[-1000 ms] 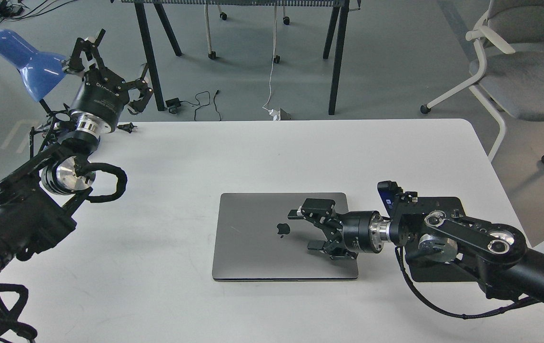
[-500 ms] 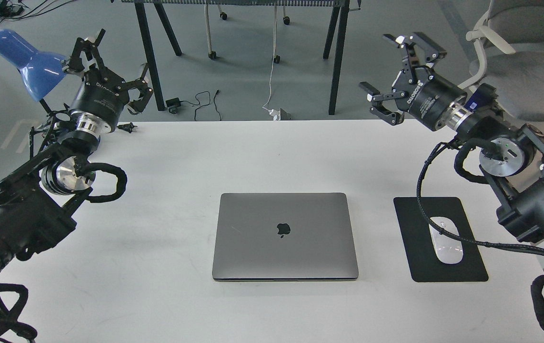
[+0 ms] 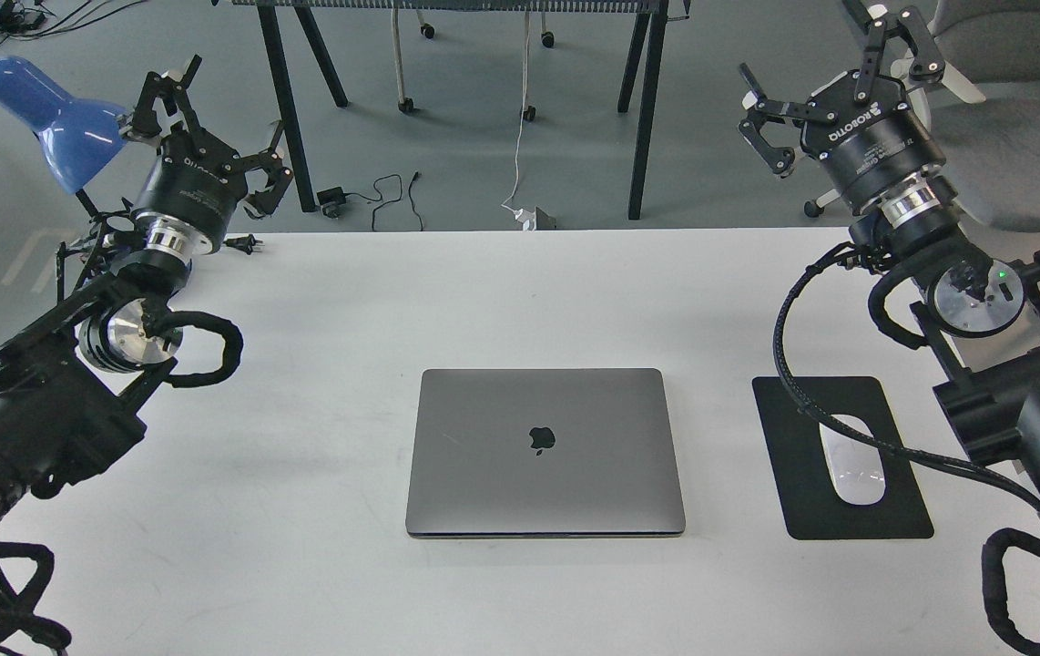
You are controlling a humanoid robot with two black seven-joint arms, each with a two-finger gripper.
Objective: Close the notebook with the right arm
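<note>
A: Logging counts. What is sitting on the tabletop (image 3: 320, 301)?

B: One notebook (image 3: 545, 451), one black mouse pad (image 3: 798, 497), one white mouse (image 3: 853, 459) lying on that pad. One blue lamp (image 3: 42, 117) is showing at the far left edge. Two arms are reaching in, one per side.

A: Where is the notebook lying?

B: It is lying flat near the middle of the tabletop, somewhat toward the near edge, with the mouse pad to its right and apart from it. Nothing is touching it.

A: State and heading?

B: The lid is lying fully down, with the dark apple logo (image 3: 540, 439) facing up. A thin seam is showing along the near edge, and the logo's top is pointing toward the near side. The long axis is running left to right, parallel to the tabletop's near edge.

A: Right arm?

B: The right gripper (image 3: 834, 73) is hanging high over the far right corner, well apart from the notebook, pointing up and away. Its jaws are standing spread and released, gripping nothing.

A: Left arm?

B: The left gripper (image 3: 215, 118) is hanging beside the lamp shade over the far left corner. Its jaws are likewise spread wide, released and carrying nothing.

A: Anything off the tabletop?

B: One grey chair (image 3: 1012, 137) is standing behind the right gripper.
</note>
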